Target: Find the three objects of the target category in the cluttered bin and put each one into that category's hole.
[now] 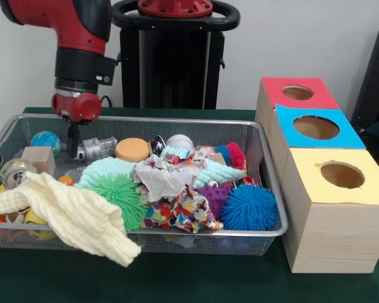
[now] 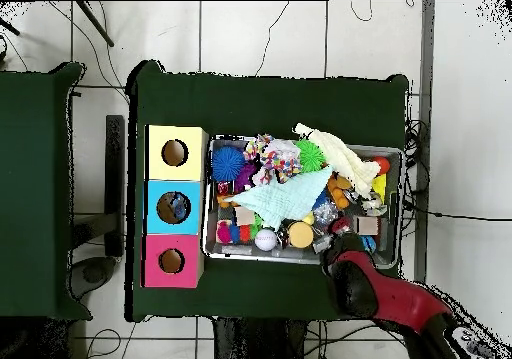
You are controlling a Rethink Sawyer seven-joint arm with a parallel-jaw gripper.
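I'd take the blue spiky ball (image 1: 249,207) first: light, squashy, best pinched across its middle. It sits in the wire bin (image 1: 271,189) corner nearest the yellow box (image 1: 338,214). My gripper (image 1: 73,140) hangs at the bin's opposite end; I cannot tell its opening

A table (image 1: 177,281) covered in dark green cloth carries two things. A wire mesh bin (image 1: 265,161) full of toys and cloths sits on it, and just beside the bin stands a row of three wooden boxes (image 1: 316,237), topped red, blue and yellow, each with a round hole.
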